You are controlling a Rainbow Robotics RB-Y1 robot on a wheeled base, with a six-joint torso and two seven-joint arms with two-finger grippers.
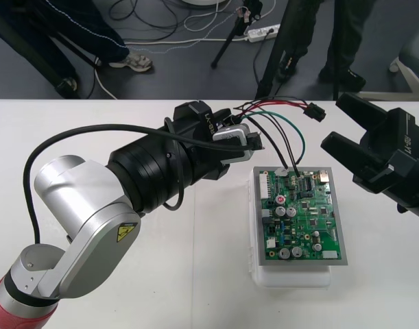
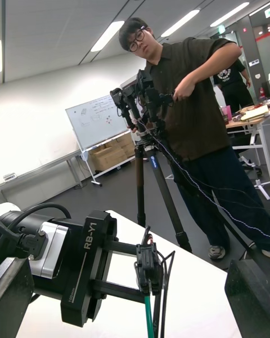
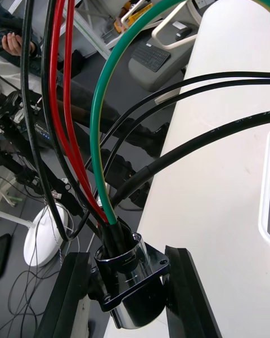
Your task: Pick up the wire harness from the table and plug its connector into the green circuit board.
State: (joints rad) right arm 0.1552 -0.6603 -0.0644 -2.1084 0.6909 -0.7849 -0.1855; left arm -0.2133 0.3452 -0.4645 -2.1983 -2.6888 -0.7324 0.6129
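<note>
While our left gripper [image 1: 245, 142] clamps the socket [image 3: 132, 281] beside the green circuit board [image 1: 302, 212], our right gripper [image 1: 334, 125] gapes empty opposite.

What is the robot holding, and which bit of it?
The left gripper holds the wire harness by its round metal socket, clamped between the two black fingers. The right gripper is open and holds nothing.
</note>
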